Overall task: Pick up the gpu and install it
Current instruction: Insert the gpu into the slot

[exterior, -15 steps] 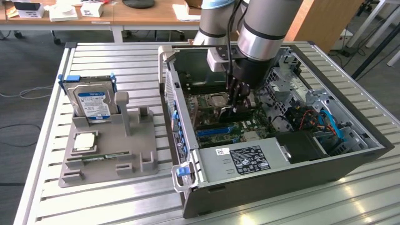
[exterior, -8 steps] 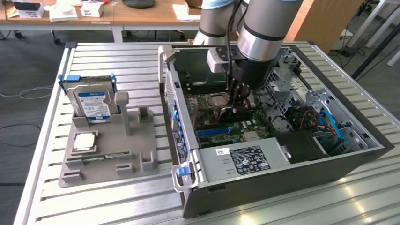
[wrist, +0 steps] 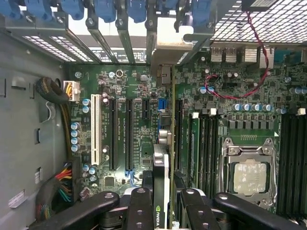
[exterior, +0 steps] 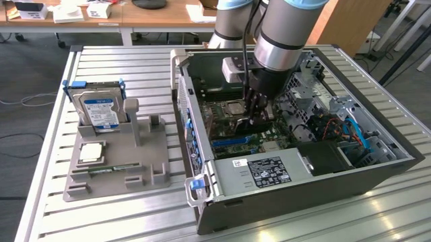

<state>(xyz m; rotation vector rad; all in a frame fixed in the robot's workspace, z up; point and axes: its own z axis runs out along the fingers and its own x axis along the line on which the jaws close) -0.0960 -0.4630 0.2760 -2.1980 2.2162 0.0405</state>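
Gripper point(wrist: 163, 203) black fingers clamped on thin flat gpu point(wrist: 161, 165), edge-on over green motherboard point(wrist: 144, 81).

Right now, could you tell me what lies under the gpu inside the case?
The green motherboard with black slots lies beneath the gpu, held by the gripper; the card hides whatever is directly below it.

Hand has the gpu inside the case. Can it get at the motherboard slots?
Likely yes: the hand grips the gpu edge-on over the motherboard, parallel to the black slots, and nothing crosses between. The slot right beneath the gpu is hidden.
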